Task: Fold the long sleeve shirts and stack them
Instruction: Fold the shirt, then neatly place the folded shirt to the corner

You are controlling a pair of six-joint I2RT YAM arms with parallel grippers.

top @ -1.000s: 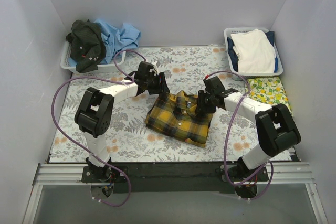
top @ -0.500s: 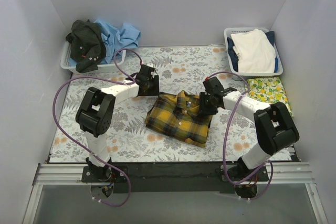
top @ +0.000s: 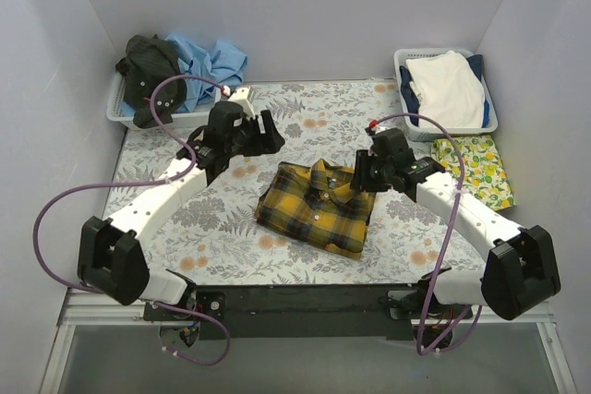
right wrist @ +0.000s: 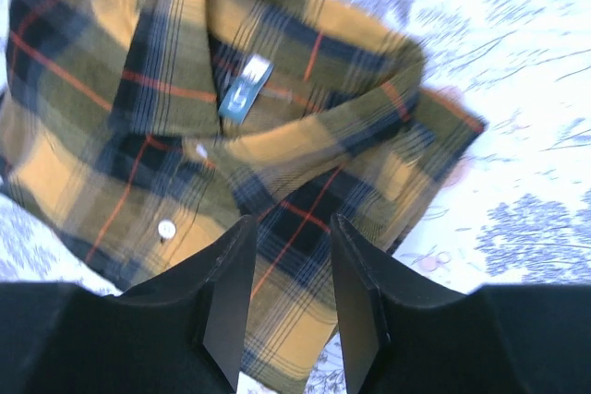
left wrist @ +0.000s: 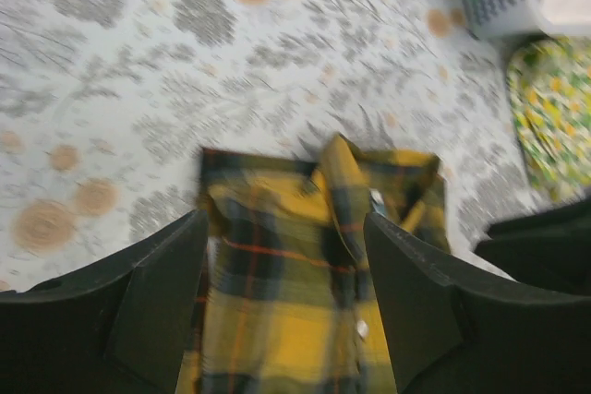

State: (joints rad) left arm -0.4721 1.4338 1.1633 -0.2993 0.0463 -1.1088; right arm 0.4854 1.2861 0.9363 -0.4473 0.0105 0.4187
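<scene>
Plaid shirt [top: 317, 208] – yellow and black with thin red lines – lies folded into a compact rectangle at the middle of the bench. It is front side up, collar toward the far edge, and sits slightly askew on the grey fern-and-flower bench cover [top: 231, 242]. In the right wrist view a blue neck label [right wrist: 242, 89] shows inside the collar and a white button [right wrist: 166, 228] on the placket.

Left end effector [top: 271, 133] hangs over bare cover, beyond the shirt's far left corner and apart from it. Its wrist view shows the jaws [left wrist: 284, 223] spread wide with nothing between them; the shirt lies flat below.

Right end effector [top: 363, 175] is at the shirt's right collar corner. From its own camera the two fingers [right wrist: 291, 228] stand partly apart, with a narrow gap. The plaid shows through that gap, and no cloth appears pinched.

Far left: a grey basket [top: 115, 115] heaped with a dark shirt [top: 148, 71] and a light blue shirt [top: 208, 57], both unfolded.

Far right: a second basket [top: 462, 127] holding a folded white cloth [top: 448, 89] over something dark blue. Just in front of it a lemon-print cloth [top: 471, 159] lies flat on the bench.
</scene>
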